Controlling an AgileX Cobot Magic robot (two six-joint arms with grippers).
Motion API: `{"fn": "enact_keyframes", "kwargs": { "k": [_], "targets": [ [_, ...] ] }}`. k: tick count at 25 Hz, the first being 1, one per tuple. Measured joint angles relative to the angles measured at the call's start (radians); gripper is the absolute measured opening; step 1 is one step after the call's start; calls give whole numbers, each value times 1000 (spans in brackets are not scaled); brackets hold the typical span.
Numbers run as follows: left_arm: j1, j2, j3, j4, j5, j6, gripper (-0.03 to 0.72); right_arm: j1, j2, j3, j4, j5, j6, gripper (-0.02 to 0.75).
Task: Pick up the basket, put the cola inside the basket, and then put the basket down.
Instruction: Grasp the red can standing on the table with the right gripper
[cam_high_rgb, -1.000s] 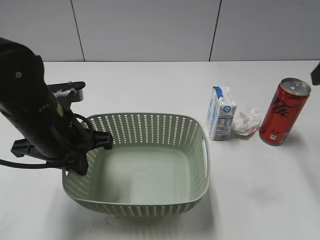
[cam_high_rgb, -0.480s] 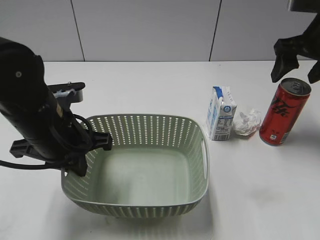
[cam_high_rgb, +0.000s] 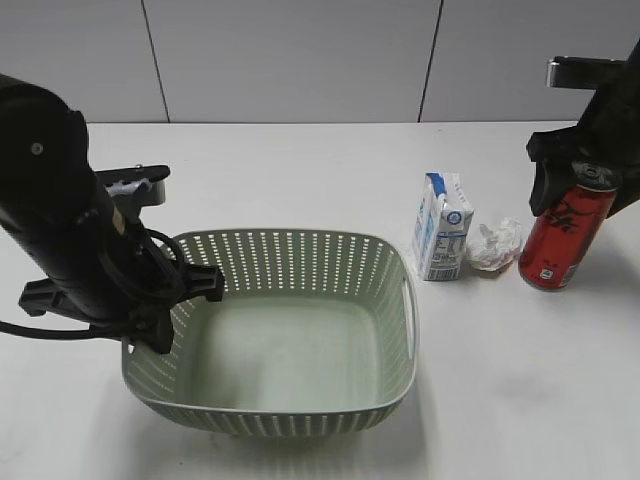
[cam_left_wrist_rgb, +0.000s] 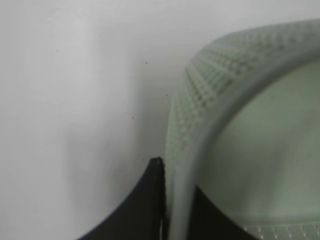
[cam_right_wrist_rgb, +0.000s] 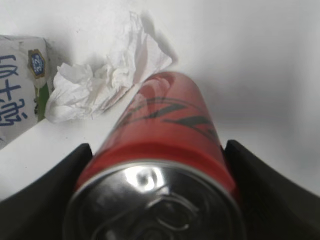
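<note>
The left hand is pinching the slotted plastic wall of the sage-green basket, which still rests on the tabletop. Rightward, the right hand is straddling, wide apart, the smooth red cola standing beside crumpled paper

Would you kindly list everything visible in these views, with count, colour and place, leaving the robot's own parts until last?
basket: one, pale sage green, front centre of the table, empty.
cola: one, red with a silver top, upright at the right.
carton: one, white and blue, upright to the right of the basket.
crumpled tissue: one, white, between carton and cola.
table: one, white.
left gripper: one, black, pinching the basket's left rim.
right gripper: one, black, straddling the cola's top.
</note>
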Motion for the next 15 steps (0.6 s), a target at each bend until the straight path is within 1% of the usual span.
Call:
{"fn": "enact_keyframes", "kwargs": {
  "k": [2,3,10,15],
  "targets": [
    [0,0,0,0,0,0,0,0,0,0,-7,8,3,543],
    [0,0,0,0,0,0,0,0,0,-1,-7,9,4,539],
    [0,0,0,0,0,0,0,0,0,-1,-7,9,2,539],
    [0,0,0,0,0,0,0,0,-9,-1,-7,28,-44,537]
  ]
}}
